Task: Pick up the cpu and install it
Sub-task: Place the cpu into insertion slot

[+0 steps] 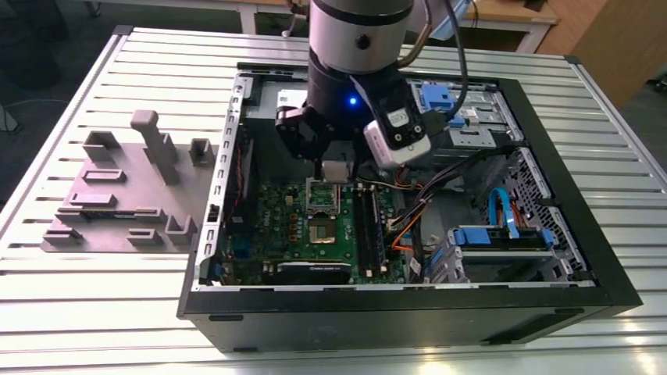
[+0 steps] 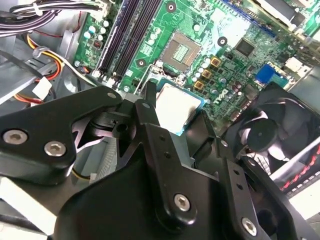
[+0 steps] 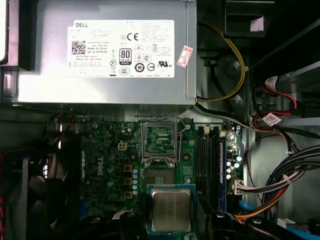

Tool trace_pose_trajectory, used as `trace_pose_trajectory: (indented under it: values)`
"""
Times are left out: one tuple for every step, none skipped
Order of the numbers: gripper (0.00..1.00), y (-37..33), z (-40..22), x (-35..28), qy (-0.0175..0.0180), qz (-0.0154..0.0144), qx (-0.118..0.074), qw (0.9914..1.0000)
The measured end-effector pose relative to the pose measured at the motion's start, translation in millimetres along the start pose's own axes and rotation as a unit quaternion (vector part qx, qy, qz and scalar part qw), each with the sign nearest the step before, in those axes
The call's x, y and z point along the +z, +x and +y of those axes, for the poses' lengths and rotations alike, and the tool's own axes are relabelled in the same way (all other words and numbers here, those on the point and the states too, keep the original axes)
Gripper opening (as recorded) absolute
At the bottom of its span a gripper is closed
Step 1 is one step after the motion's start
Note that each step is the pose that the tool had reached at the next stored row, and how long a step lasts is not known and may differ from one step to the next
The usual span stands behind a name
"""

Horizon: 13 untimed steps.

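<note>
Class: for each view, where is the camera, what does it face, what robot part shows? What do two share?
Exterior view: off-arm, above, looking down into the case; arm, tool.
Second wrist view: on the arm, facing the motherboard; tool linkage.
First wrist view: on the arm, facing the power supply; tool edge.
Both wrist views share the cpu.

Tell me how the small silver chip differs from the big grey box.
The cpu is a small square; the grey box is far larger and oblong. The cpu's top is bare; the grey box carries a white label. The cpu hangs over the motherboard; the grey box sits beside it. Both look like grey metal.
</note>
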<state>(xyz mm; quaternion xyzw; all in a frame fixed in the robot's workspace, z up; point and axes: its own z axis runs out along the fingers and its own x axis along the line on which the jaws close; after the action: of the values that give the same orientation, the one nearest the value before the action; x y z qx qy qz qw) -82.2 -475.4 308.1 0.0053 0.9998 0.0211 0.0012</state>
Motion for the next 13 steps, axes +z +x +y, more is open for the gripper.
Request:
trace_pose_trajectory:
  values:
    - [0.47, 0.0, -0.2, 1.8, 0.0, 0.0, 0.001, 1.0]
    - [0.47, 0.0, -0.5, 3.7, 0.0, -0.0001, 0.001, 1.0]
    - [0.47, 0.0, -0.8, 5.5, -0.0001, -0.0001, 0.001, 1.0]
    - [0.47, 0.0, -1.1, 7.3, -0.0001, -0.0001, 0.002, 1.0]
    - [0.47, 0.0, -1.3, 9.1, 0.0, -0.0001, 0.002, 1.0]
    - [0.47, 0.0, -1.5, 10.9, -0.0001, -0.0002, 0.003, 1.0]
    - [0.47, 0.0, -2.1, 12.7, 0.0, -0.0001, 0.003, 1.0]
    - [0.47, 0.0, -2.6, 14.4, 0.0, -0.0002, 0.003, 1.0]
    - [0.47, 0.0, -3.2, 16.4, -0.0001, -0.0002, 0.003, 1.0]
    - [0.47, 0.0, -3.6, 18.2, -0.0001, -0.0002, 0.003, 1.0]
    - [0.47, 0.0, -3.7, 19.8, 0.0001, 0.0006, 0.003, 1.0]
    - [0.47, 0.0, -3.8, 21.2, 0.0, 0.002, 0.003, 0.99999]
    - [0.47, 0.0, -3.9, 22.7, 0.0001, 0.0035, 0.003, 0.99999]
